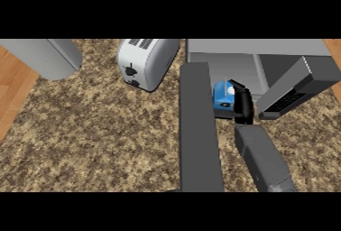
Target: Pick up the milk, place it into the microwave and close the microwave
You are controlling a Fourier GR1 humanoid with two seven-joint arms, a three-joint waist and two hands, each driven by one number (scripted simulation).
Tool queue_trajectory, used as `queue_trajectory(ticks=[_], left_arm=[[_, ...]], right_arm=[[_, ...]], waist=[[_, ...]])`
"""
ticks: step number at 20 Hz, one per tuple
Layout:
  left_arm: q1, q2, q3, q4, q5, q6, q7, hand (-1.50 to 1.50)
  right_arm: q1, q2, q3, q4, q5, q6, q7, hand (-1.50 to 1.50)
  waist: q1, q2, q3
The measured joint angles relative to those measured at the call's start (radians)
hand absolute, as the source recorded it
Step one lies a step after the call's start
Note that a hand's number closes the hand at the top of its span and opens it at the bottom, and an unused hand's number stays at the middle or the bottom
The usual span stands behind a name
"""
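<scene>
Right hand (244,104) clenched round milk (223,94) at microwave (260,58) mouth; carton may clip open door (198,126) or tip on release.

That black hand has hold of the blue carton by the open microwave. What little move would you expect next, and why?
Probably a short push forward, carrying the milk deeper into the microwave. The right hand is curled round the carton, which sits just at the oven's open front, between the long dark open door at its left and the keypad panel at its right.
</scene>
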Motion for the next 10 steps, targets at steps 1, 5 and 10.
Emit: queue_trajectory(ticks=[1, 5, 10], left_arm=[[-0.005, 0.003, 0.006, 0.007, 0.004, -0.005, 0.0, -1.5], [-0.005, 0.014, 0.012, 0.012, 0.012, -0.023, -0.002, -1.5], [-0.003, 0.023, 0.008, 0.024, 0.007, -0.043, -0.015, -1.5]], right_arm=[[-0.034, -0.012, -0.014, 0.043, 0.001, -0.004, -0.003, 1.5], [-0.114, -0.04, -0.043, 0.191, 0.025, -0.058, -0.047, 1.5], [-0.186, -0.074, -0.061, 0.324, 0.054, -0.12, -0.074, 1.5]], waist=[[0.003, 0.002, 0.0], [0.018, 0.007, 0.0], [0.041, 0.016, 0.002]])
